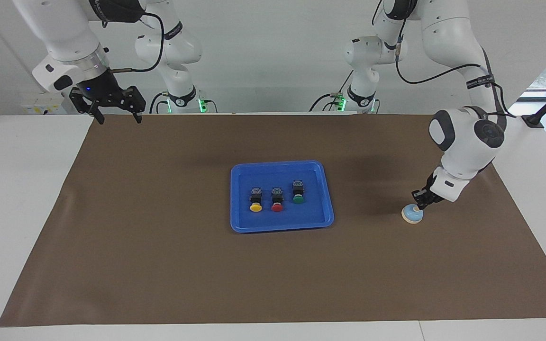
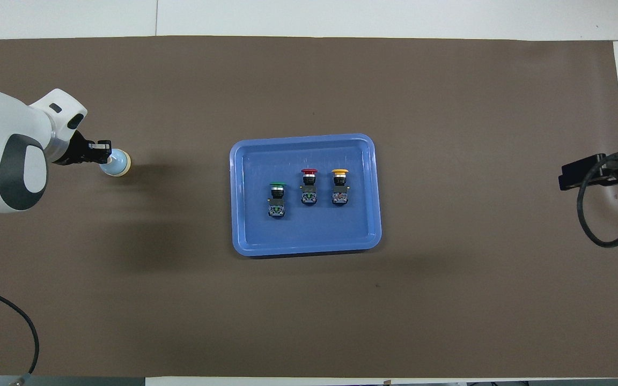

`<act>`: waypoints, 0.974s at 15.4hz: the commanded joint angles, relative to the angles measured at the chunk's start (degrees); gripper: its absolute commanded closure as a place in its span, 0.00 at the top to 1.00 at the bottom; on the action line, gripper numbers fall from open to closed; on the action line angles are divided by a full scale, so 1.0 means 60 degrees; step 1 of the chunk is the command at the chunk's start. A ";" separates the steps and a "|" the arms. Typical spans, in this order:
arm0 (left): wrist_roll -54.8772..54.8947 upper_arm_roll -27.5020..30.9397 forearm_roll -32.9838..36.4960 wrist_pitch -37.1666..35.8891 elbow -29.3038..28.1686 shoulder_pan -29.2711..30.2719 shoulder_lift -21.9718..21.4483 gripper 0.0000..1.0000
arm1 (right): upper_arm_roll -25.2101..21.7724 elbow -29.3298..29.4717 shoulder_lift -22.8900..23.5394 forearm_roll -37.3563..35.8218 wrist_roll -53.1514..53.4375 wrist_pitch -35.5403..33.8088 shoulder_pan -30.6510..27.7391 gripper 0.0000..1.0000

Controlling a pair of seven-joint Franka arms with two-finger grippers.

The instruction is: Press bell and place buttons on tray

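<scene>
The blue tray [image 1: 318, 219] [image 2: 247, 236] lies mid-table. On it lie the yellow button [image 1: 255, 202] [image 2: 339, 185], the red button [image 1: 277, 202] [image 2: 309, 185] and the green button [image 1: 298, 194] [image 2: 277, 199], all on their sides. The light blue bell [image 1: 412, 215] [image 2: 118, 163] stands on the mat toward the left arm's end. My left gripper [image 1: 420, 201] [image 2: 104, 152] is shut, its tip down on the bell's top, covering the knob. My right gripper [image 1: 117, 116] [image 2: 590, 172] is open and empty, raised over the mat at the right arm's end.
A brown mat [image 1: 159, 265] [image 2: 448, 300] covers the white table [image 1: 17, 189]. A black cable [image 2: 604, 225] hangs from the right arm. Another cable [image 2: 14, 321] hangs from the left arm.
</scene>
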 commanded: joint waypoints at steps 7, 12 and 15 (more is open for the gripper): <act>0.0076 -0.0032 0.0171 -0.3529 0.0783 -0.0051 -0.2696 1.00 | 0.0000 -0.0132 -0.0164 0.0182 -0.0164 -0.0086 -0.0073 1.00; 0.0076 -0.0120 0.0142 -0.4936 0.1647 -0.0139 -0.2654 1.00 | 0.0000 -0.0132 -0.0164 0.0182 -0.0164 -0.0100 -0.0073 1.00; 0.0076 -0.0120 0.0127 -0.5039 0.1604 -0.0300 -0.2668 1.00 | 0.0014 -0.0132 -0.0164 0.0182 -0.0164 -0.0086 -0.0073 1.00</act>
